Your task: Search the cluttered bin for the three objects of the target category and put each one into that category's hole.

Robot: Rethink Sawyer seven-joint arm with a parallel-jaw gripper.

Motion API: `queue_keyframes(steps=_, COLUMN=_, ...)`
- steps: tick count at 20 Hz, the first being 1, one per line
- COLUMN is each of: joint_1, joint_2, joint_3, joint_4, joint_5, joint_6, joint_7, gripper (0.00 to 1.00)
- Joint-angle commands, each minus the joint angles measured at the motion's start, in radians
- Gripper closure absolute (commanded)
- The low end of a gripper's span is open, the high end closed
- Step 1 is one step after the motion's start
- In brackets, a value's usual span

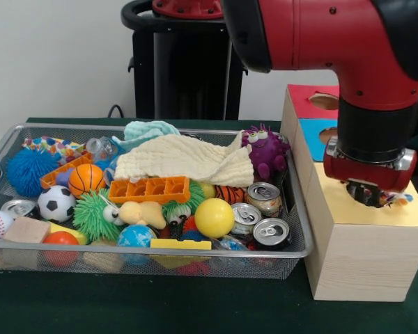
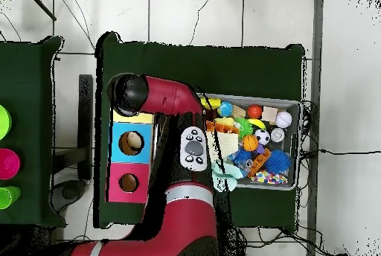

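Observation:
The wire mesh bin [image 1: 296, 209] holds a heap of toys, cans and cloths; it also shows in the overhead view [image 2: 298, 130]. A crumpled wrapper in many bright colours [image 1: 52, 147] lies at the bin's far left corner and shows in the overhead view [image 2: 269, 179]. My gripper [image 1: 368, 193] is down on the yellow top of the nearest wooden box [image 1: 404, 212], at its hole. A small scrap of bright printed wrapper [image 1: 398, 200] shows beside the gripper at the hole. In the overhead view the arm's wrist [image 2: 126, 93] hides the gripper and the yellow box.
Behind the yellow box stand a blue-topped box [image 1: 313, 129] and a red-topped box [image 1: 308, 97], each with a round hole. In the bin lie a cream cloth [image 1: 184, 160], a pale blue cloth [image 1: 148, 130], a purple plush [image 1: 267, 151], an orange tray [image 1: 150, 189] and cans [image 1: 265, 198].

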Motion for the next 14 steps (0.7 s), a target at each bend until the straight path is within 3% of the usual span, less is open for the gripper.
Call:
queue_keyframes(steps=1, joint_1=0.073, joint_2=-0.115, joint_3=-0.058, joint_4=0.064, joint_5=-0.144, joint_6=-0.079, joint_7=0.027, gripper=1.0)
queue_keyframes(steps=4, joint_1=0.148, joint_2=-0.145, joint_3=-0.171, joint_4=0.052, joint_5=-0.189, joint_6=-0.078, joint_7=0.132, gripper=1.0)
queue_keyframes(steps=9, joint_1=0.27, joint_2=-0.115, joint_3=-0.339, joint_4=0.067, joint_5=-0.215, joint_6=-0.223, joint_7=0.312, gripper=1.0)
queue_keyframes(steps=14, joint_1=0.311, joint_2=-0.111, joint_3=-0.39, joint_4=0.108, joint_5=-0.166, joint_6=-0.251, joint_7=0.328, gripper=1.0)
